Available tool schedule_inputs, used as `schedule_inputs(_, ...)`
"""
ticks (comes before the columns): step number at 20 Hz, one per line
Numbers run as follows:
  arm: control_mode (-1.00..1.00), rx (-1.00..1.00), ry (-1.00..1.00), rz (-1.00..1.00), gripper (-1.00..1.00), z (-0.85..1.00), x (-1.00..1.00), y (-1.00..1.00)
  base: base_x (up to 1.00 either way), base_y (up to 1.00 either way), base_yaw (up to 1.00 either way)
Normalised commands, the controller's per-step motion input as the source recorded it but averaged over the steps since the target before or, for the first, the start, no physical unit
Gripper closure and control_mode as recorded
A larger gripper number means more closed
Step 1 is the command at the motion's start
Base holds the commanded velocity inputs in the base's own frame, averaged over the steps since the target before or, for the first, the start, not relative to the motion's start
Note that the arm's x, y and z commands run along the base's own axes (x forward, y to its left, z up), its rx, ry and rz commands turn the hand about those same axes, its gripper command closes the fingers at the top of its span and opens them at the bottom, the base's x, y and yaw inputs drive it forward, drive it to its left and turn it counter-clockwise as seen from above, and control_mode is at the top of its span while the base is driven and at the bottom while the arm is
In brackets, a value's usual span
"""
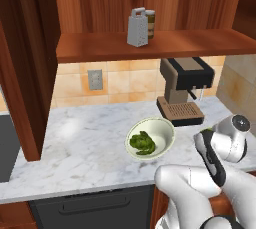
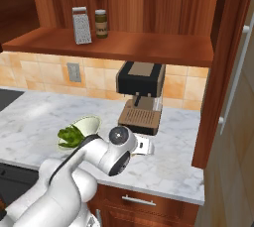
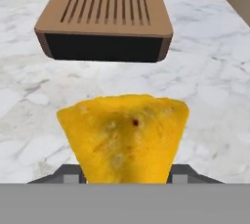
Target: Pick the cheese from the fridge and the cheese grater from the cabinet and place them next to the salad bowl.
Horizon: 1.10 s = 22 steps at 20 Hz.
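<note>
While the white arm hangs low at the lower right of the left base view, one round cream-green salad bowl [image 1: 150,138] with dark leaves sits mid-frame on the white marble counter [image 1: 80,143], and one grey metal box grater [image 1: 137,28] stands beside one dark labelled jar [image 1: 149,24] on the reddish-brown cabinet shelf [image 1: 200,43] at the top; one brown coffee machine [image 1: 183,90] stands right of centre. In the right base view the bowl lies lower left, partly behind the arm. In the hand view one yellow-orange cheese wedge [image 3: 124,137] sits in the gripper [image 3: 125,176] at the bottom centre, and the jaws pinch it from both sides. To set it down well, I'd release it low, clear of the machine's tray, then lift straight away.
</note>
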Motion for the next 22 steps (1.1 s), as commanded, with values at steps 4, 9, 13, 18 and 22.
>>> schedule_inputs(4,-1.0,0.0,0.02,0.13,1.0,-0.23,0.5,0.02,0.0,0.0,0.0)
schedule_inputs(9,-1.0,0.0,0.05,0.13,1.0,-0.06,0.41,0.02,0.0,0.0,0.0)
schedule_inputs(13,-1.0,0.0,0.09,0.11,1.0,-0.04,0.34,0.1,0.0,0.0,0.0)
schedule_inputs(18,-1.0,0.0,0.05,0.1,1.0,-0.15,0.32,0.09,0.0,0.0,0.0)
schedule_inputs(22,-1.0,0.0,0.02,0.09,1.0,-0.26,0.26,0.14,0.0,0.0,0.0)
